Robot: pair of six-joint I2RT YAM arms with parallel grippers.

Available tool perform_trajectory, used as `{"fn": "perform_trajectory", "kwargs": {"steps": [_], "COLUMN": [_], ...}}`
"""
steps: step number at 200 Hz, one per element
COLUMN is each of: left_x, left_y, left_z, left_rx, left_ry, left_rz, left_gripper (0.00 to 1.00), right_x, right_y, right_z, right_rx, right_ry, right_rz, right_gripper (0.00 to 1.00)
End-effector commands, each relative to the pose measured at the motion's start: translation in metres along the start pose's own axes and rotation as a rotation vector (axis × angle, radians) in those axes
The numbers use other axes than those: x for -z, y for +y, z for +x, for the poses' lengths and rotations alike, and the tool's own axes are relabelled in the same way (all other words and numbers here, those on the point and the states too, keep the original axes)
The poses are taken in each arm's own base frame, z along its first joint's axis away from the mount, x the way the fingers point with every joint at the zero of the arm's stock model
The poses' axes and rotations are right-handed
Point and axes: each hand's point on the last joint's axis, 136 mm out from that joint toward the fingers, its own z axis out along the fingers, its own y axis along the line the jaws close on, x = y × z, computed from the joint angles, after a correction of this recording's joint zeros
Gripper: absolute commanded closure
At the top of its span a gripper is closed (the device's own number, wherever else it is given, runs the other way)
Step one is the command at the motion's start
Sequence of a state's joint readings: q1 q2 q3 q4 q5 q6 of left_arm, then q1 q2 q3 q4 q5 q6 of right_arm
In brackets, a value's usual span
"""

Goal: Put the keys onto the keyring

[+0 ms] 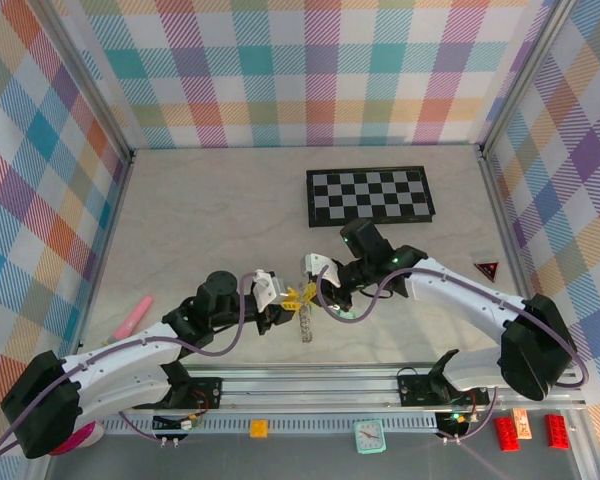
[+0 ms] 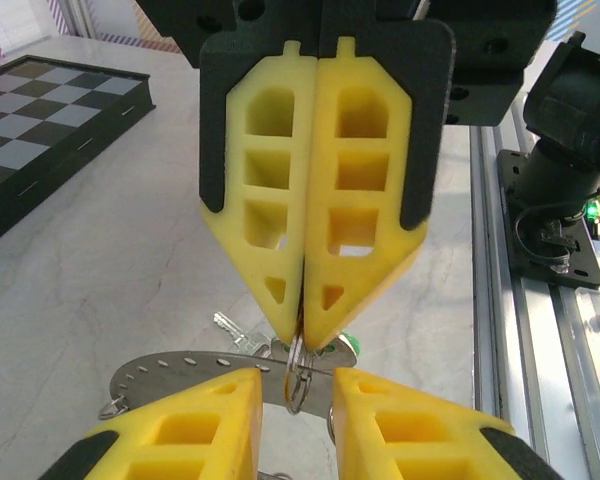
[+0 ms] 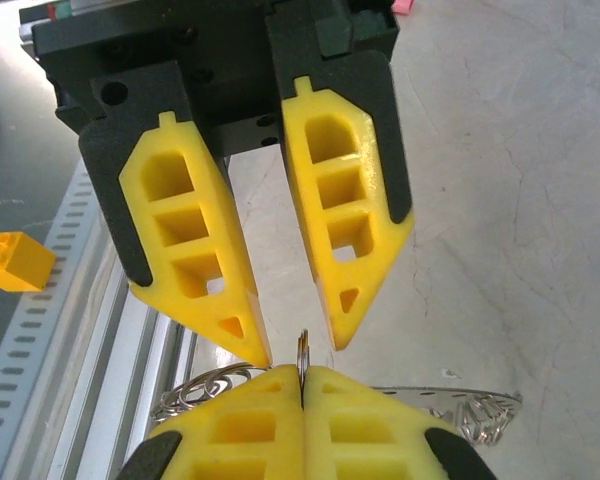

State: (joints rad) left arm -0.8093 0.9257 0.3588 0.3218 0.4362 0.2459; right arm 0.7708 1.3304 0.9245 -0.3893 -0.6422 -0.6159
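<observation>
My right hand (image 2: 302, 338) is clenched tight, its tips pinching a thin metal edge of the keyring (image 2: 175, 368) — the flat grey ring spreads out just beneath those tips, well above the table (image 2: 130, 250). My left hand (image 3: 303, 342) faces it tip to tip, fingers parted, gripping nothing. A green key (image 2: 347, 346) peeks out just beside my right fingertips — whether it touches the ring I cannot tell.

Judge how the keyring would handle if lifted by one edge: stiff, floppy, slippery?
Probably partly floppy: the keyring looks chain-like where it trails from the right claw. Likely slippery: thin bare metal, pinched only at an edge. Seemingly light, so it may swing.
</observation>
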Motion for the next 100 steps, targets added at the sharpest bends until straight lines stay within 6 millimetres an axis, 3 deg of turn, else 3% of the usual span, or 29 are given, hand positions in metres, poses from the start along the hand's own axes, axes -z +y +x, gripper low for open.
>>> {"fn": "perform_trajectory", "kwargs": {"steps": [1,60,80,100], "left_x": [0.001,-0.001,-0.002,-0.002], "left_y": [-0.002,-0.006,-0.007,-0.005], "left_z": [0.008,0.001,0.002,0.001], "left_rx": [-0.011,-0.039,-0.043,-0.047], "left_ry": [0.081,0.097,0.108,0.091], "left_rz": [0.013,0.057,0.063,0.051], "left_gripper": [0.76,1.0,1.0,1.0], "right_x": [-0.001,-0.005,-0.004,0.004], "right_y": [0.008,0.02,0.022,0.02], "right_z": [-0.001,-0.012,-0.017,-0.023], "right_rx": [0.055,0.085,0.07,0.035], "right_ry": [0.057,0.06,0.027,-0.039], "right_rz": [-0.028,-0.077,-0.077,-0.053], "right_gripper": [1.0,1.0,1.0,0.74]}}
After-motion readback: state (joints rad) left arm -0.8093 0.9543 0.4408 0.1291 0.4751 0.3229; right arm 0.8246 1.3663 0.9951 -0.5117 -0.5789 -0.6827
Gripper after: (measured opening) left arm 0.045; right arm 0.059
